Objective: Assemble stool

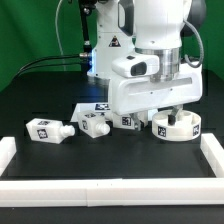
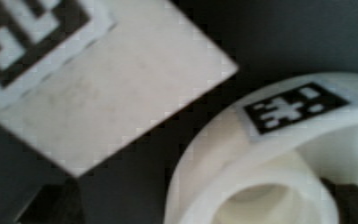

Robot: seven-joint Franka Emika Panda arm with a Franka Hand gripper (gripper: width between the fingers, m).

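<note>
The single white arm (image 1: 160,22) reaches straight down from above, its gripper (image 1: 172,110) low and pointing at the table.

In the exterior view the last arm links stand nearly upright. The rounded wrist (image 1: 135,67) bulges toward the exterior view's right, above the broad, boxy white gripper body. Only short dark stubs of the fingers show beneath that body, close to the tabletop. In the wrist view the two dark fingertips (image 2: 48,205) appear at opposite corners of one edge of the picture, blurred and set wide apart, so the jaws stand spread and are not pressed on anything.
</note>
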